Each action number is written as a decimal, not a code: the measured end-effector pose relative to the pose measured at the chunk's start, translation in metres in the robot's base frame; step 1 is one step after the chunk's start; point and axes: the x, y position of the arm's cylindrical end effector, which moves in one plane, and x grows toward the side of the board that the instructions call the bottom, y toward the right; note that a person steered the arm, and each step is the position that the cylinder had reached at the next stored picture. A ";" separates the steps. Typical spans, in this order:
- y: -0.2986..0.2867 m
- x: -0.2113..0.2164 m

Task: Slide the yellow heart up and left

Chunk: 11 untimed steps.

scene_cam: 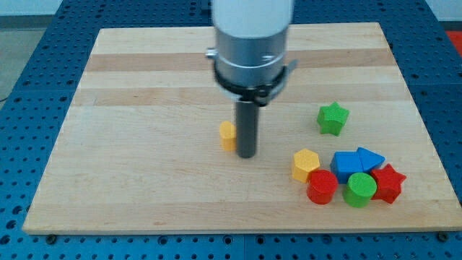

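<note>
**Yellow heart beside the rod, cluster of blocks at lower right**

Wood makes up the board (144, 195), pale and striped, lying on a blue perforated table (14, 180). Going from the view's left, the first block met is the yellow heart (227, 135), a little left of the board's centre and well apart from every other block. My tip (247, 154) stands just beside it on the view's right, so close that the rod hides the heart's right edge; whether they touch cannot be told. The arm has no fingers and no jaws, only this straight dark rod, so it holds nothing.

Further right, in the lower right part of the board, a yellow pentagon-like block (305, 164) sits next to a red cylinder (322, 187). A green star (333, 118) stands alone above them. Then come a blue cube (347, 164), a green cylinder (359, 190) below it, a blue triangle (371, 157), and a red star (388, 183) furthest right, all packed close together.
</note>
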 end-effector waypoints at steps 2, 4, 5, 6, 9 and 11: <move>-0.082 -0.080; -0.075 -0.011; -0.031 -0.007; -0.007 -0.028; -0.076 -0.128; -0.020 -0.070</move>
